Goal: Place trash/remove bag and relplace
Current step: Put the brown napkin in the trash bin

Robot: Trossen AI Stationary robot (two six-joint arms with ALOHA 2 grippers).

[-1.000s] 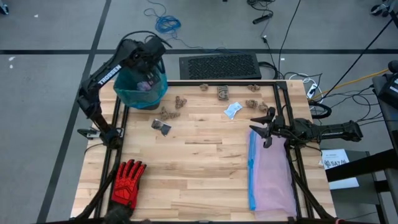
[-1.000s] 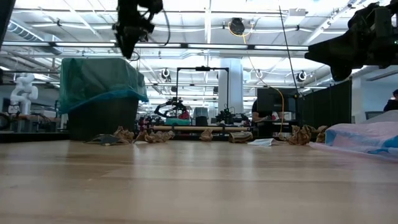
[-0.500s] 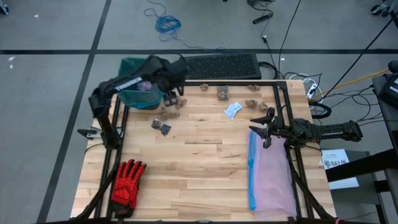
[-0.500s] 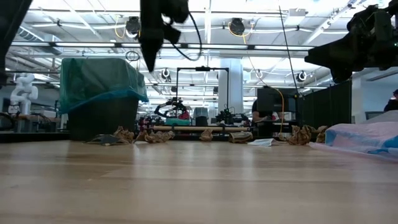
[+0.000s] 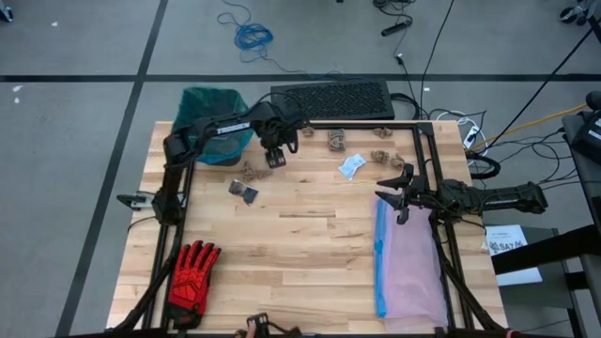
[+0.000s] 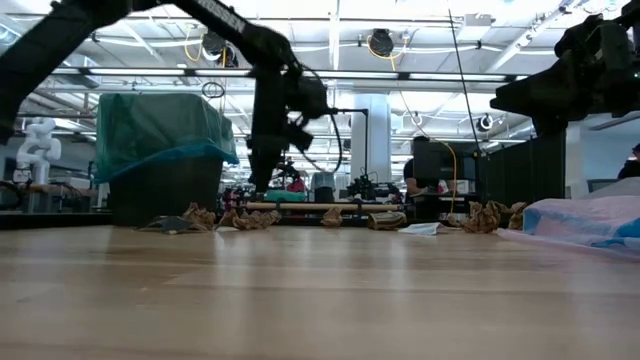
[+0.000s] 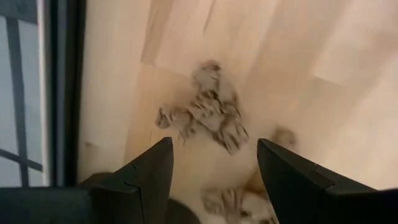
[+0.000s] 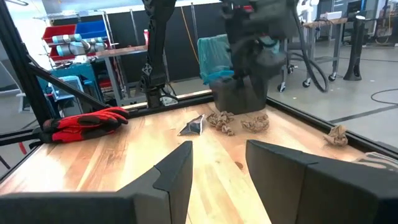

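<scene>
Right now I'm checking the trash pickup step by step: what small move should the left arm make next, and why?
Probably lower the left gripper straight down and close on the paper lump. Its fingers are open and the lump lies on the table just ahead of them, near the bin with the teal bag. The right gripper waits over the lilac bag.

Table (image 5: 310, 253): fills the centre of the high view.
Bin with bag (image 5: 208, 105): on the table's upper left corner.
Left gripper (image 5: 273, 155): just right of the bin, above paper lumps (image 5: 251, 171); a dark scrap (image 5: 243, 192) lies below them.
More lumps (image 5: 379, 156): along the upper edge, with a flat scrap (image 5: 351, 166) in the upper middle.
Glove (image 5: 193, 272): lower left.
Second bag (image 5: 411, 263): flat at lower right.
Right gripper (image 5: 396, 193): over that bag's upper end.
Keyboard (image 5: 331, 99): on the floor beyond the upper edge.
</scene>
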